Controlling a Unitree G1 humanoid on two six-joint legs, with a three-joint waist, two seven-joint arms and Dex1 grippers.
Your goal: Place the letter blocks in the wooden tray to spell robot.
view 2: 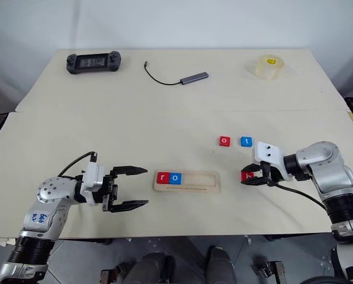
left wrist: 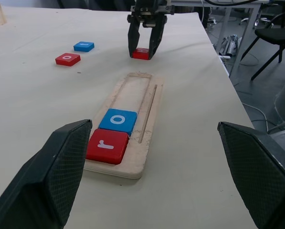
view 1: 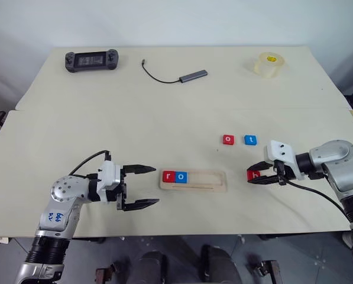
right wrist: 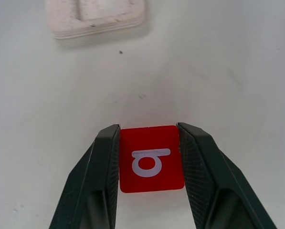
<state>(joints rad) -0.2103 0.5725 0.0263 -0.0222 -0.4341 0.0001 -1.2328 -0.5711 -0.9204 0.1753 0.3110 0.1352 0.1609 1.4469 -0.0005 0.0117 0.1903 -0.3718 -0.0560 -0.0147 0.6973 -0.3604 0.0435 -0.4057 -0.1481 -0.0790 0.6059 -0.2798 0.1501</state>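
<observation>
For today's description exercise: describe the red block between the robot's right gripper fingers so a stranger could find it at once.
Start at the wooden tray near the table's front edge, then look just past its empty end toward the right gripper. Between the black fingers lies a red block with a white b. Unlike the other loose blocks, it is gripped.

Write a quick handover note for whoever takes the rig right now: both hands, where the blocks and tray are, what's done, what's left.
Left hand: open, holding nothing, level beside the tray's left end.
Right hand: fingers closed against both sides of the red b block, which sits on the table to the right of the tray.
Tray: red r and blue o seated in its two leftmost places; the rest of the slot is free.
Loose behind the tray's right end: red o, blue t.
Done: r, o. Left: b, o, t, in that order.
</observation>
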